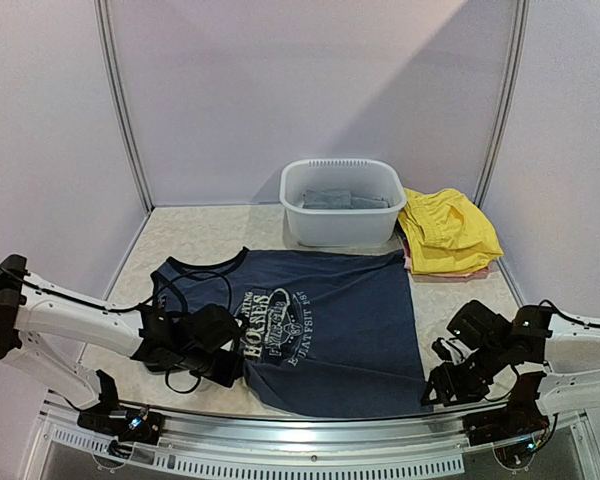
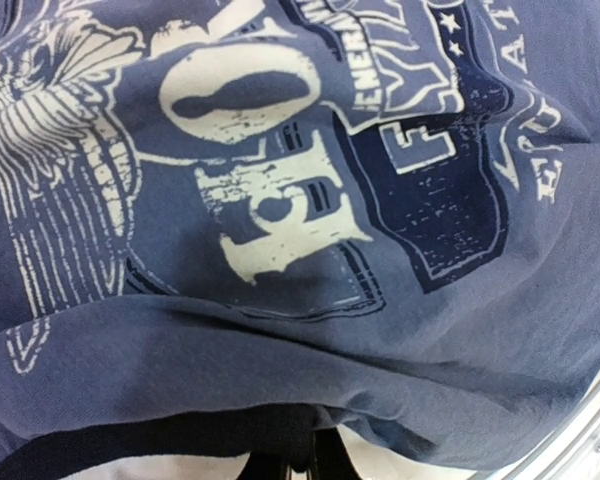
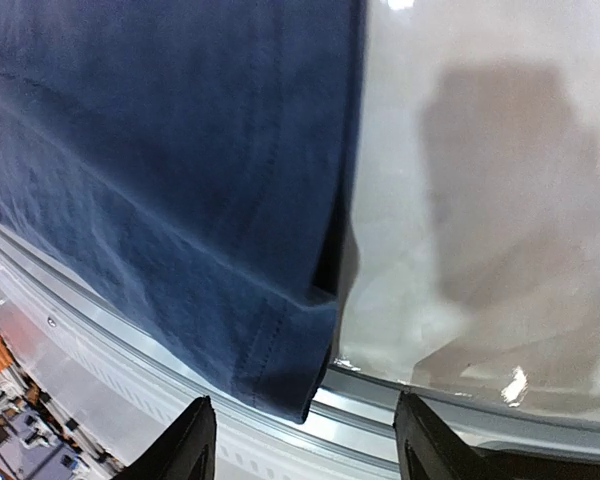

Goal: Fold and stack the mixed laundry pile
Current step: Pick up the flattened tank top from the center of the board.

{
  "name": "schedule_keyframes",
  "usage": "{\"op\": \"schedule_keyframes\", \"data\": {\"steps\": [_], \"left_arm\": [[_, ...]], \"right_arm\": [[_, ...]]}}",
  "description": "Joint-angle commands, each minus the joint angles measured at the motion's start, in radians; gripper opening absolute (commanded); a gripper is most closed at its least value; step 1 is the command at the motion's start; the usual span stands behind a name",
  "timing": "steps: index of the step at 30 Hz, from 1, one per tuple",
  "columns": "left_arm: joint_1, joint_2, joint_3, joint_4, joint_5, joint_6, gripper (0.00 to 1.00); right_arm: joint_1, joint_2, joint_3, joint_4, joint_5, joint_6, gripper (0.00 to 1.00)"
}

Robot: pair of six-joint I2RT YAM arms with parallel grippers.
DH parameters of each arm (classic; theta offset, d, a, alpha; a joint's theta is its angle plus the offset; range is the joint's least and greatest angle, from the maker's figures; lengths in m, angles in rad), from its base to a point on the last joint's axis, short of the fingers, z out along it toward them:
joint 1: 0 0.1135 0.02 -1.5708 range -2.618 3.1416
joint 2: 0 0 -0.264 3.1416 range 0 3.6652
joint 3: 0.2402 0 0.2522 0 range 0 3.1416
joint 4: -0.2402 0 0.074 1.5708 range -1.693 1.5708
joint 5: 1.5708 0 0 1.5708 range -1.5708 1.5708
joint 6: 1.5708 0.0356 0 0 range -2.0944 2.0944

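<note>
A: While tank top lay flat mid-table, what held it?
B: L gripper sat at its 8 o'clock edge, closed on the fabric. R gripper at 5 o'clock corner, spread wide, hem between.

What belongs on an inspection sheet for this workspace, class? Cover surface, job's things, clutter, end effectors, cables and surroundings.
Surface: beige table, partly covered.
Job's things: navy top spread flat; yellow clothes over reddish ones; grey garment in basin.
Clutter: white basin.
End effectors: left at top's edge, closed on it; right open around hem corner.
Cables: black cable along left arm.
Surroundings: plain walls, metal rail.
</note>
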Motion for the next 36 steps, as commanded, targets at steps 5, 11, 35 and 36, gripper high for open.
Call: {"op": "schedule_keyframes", "data": {"steps": [5,11,35,36], "left_arm": [[0.016,-0.051,-0.039,-0.004,-0.007,-0.02,0.0],[0.016,-0.089,-0.068,-0.01,-0.006,-0.044,0.0],[-0.016,-0.316,-0.052,-0.45,0.109,-0.132,0.0],[-0.019,-0.316,-0.051,-0.448,0.139,-0.134,0.0]], "right_arm": [[0.038,-0.017,-0.062,0.07,-0.045,0.064,0.54],[0.04,0.014,-0.084,0.181,-0.061,0.065,0.47],[0.042,0.003,-0.034,0.13,-0.074,0.078,0.0],[0.042,0.006,-0.023,0.115,-0.071,0.073,0.0]]}}
